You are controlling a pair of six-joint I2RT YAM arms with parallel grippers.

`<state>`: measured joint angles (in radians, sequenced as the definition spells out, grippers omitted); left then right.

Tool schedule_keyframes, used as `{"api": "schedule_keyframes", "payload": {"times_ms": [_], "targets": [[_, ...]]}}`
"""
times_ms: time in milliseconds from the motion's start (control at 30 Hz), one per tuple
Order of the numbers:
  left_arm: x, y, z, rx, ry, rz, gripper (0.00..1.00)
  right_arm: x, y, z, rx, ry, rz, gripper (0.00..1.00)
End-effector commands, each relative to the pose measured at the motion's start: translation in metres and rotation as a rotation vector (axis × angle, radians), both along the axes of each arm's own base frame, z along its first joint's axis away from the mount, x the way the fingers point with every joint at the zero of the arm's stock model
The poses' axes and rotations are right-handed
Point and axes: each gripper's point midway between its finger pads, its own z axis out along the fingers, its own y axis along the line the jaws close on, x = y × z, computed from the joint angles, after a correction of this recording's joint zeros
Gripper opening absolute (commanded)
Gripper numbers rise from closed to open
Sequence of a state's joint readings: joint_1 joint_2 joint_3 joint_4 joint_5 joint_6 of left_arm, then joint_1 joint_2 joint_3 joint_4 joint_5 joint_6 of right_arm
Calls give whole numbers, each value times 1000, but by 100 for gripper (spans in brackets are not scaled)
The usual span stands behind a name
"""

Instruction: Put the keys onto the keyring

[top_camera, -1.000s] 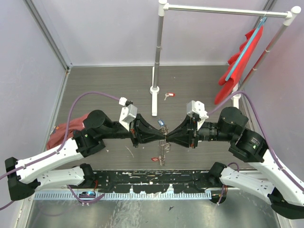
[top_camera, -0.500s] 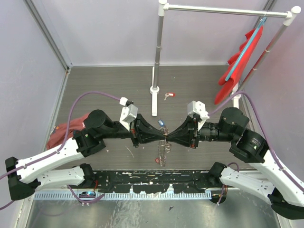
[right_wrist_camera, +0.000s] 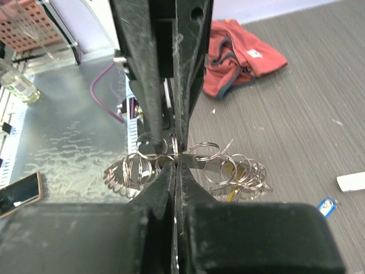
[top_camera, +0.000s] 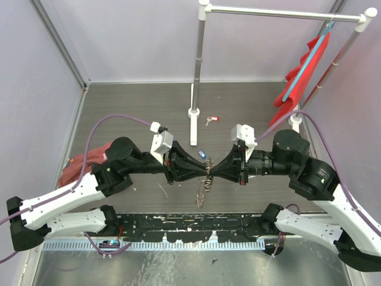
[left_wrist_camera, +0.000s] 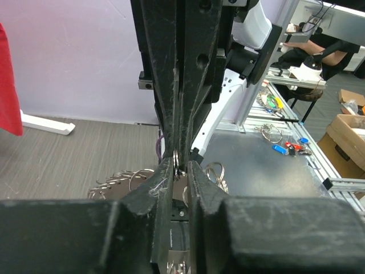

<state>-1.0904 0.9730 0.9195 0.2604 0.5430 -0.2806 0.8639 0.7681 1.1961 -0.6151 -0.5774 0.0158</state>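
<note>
Top external view: left gripper (top_camera: 201, 169) and right gripper (top_camera: 216, 169) meet tip to tip toward the table (top_camera: 131, 113) near edge, only the right clamped on the keyring (top_camera: 204, 185). Blue-tagged key (top_camera: 202, 154) lies just beyond, far-edge side.

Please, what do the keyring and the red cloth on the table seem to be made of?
The keyring looks like bare polished metal: thin silvery wire loops that glint. The red cloth looks like soft matte fabric: it lies crumpled in folds, with grey edging and a white label; which fibre, I cannot tell.
</note>
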Motion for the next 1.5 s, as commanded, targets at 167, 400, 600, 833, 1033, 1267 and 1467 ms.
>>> {"api": "schedule_keyframes", "payload": {"times_ms": [167,400,600,833,1033,1267,1467], "targets": [[8,16,23,-9,-98,94,36,6,-13,-11,-211,55,-36,1],[25,15,-8,123,-116,168,37,13,-20,-30,-352,127,-85,1],[32,8,-35,258,-149,161,37,14,-24,-46,-435,183,-96,1],[30,3,-48,338,-199,100,40,13,-25,-60,-501,235,-90,1],[25,-1,-54,372,-233,38,40,10,-22,-63,-509,255,-70,1],[18,-9,-61,399,-258,-7,40,8,-19,-69,-524,290,-51,1],[21,-13,-70,435,-279,18,40,7,-15,-67,-505,295,-38,1]]}}
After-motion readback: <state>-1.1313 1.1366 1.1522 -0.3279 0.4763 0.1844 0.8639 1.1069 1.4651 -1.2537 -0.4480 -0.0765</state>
